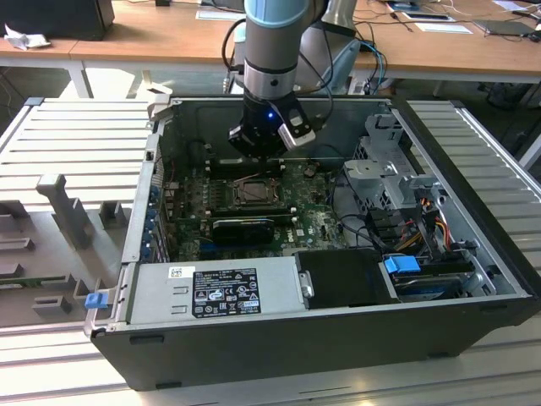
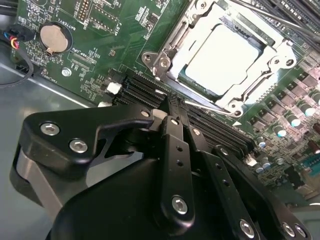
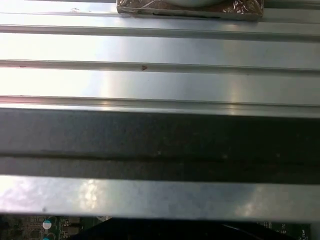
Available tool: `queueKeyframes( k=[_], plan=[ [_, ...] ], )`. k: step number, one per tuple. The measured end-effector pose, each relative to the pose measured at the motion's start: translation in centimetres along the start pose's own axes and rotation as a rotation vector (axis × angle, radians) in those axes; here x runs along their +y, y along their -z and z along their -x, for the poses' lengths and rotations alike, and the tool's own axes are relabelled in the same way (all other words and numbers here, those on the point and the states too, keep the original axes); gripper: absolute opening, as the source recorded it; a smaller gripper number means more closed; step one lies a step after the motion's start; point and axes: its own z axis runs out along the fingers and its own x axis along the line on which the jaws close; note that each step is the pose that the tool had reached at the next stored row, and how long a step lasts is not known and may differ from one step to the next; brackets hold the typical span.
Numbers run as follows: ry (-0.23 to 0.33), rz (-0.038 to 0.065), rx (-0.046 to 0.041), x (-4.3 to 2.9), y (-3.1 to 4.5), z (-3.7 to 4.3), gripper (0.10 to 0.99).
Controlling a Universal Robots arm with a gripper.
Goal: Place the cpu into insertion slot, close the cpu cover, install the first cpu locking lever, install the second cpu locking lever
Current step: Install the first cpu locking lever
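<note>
Black sheet metal forms the open computer case (image 1: 279,338) we see in the exterior view, lying on a ribbed grey metal worktop (image 1: 76,144) with its green motherboard (image 1: 190,207) exposed. The arm's black tool (image 1: 258,152) hangs inside the case, just above the far edge of the square, dark-framed insertion slot (image 1: 254,191), which sits near the middle of the board; a long black card (image 1: 243,228) lies just in front of the slot, and a grey power supply with a black label (image 1: 224,292) fills the near side. In the second wrist view, the pale silver-beige square cpu (image 2: 225,56) lies flat in the insertion slot, and the thin silver-grey metal cpu cover (image 2: 172,62) frames it, lying down around the chip. The tool (image 2: 175,107) hovers near the slot's edge over the black memory sockets (image 2: 145,90), its fingers (image 2: 172,130) pressed together with nothing between them. A round silver coin battery (image 2: 52,38) sits well apart. In the first wrist view we see ribbed metal worktop (image 3: 160,50) and the case's dark wall (image 3: 160,142).
</note>
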Motion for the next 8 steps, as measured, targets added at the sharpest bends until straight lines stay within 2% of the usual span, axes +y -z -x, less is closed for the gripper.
queueKeyframes(
  k=[8],
  plan=[
    [0.035,0.000,0.0035,-0.04,-0.38,0.07,0.106]
  ],
)
